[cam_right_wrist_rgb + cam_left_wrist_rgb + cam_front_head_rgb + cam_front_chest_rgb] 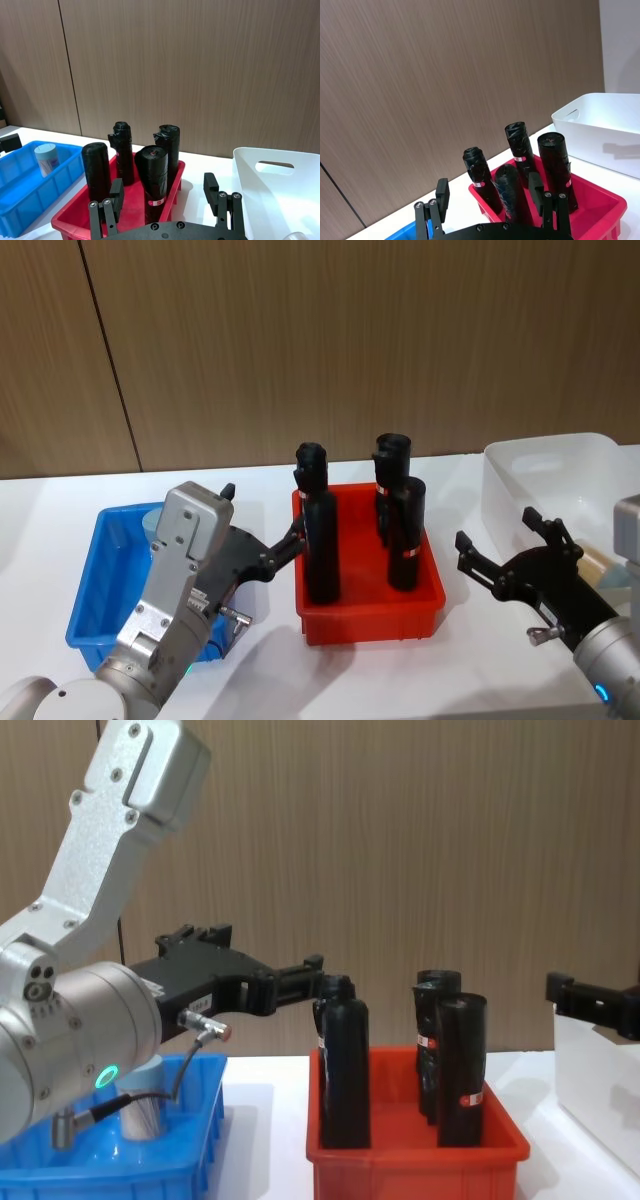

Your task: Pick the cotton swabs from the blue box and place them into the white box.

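The left gripper (262, 515) is seen spread and empty, raised between the blue box (88, 592) and the red bin (370, 625). A clear, blue-lidded jar of cotton swabs (46, 157) is stood upright in the glossy blue box, below the gripper's wrist. The right gripper (498, 530) is spread empty beside the translucent white box (560, 455), where a second jar is perhaps laid.

The head view looks forward and down from high above the tabletop (440, 670), taking in the red bin (370, 625) at centre, the blue box (112, 580) at nine o'clock and the white box (498, 490) at three. The chest view sits lower and nearer, facing level across the same red bin toward the wood wall (450, 840). Each wrist view looks out close over its own pincer, the left pincer (489, 186) and right pincer (163, 184); both share the red bin's black bottles (155, 170) and the white box.
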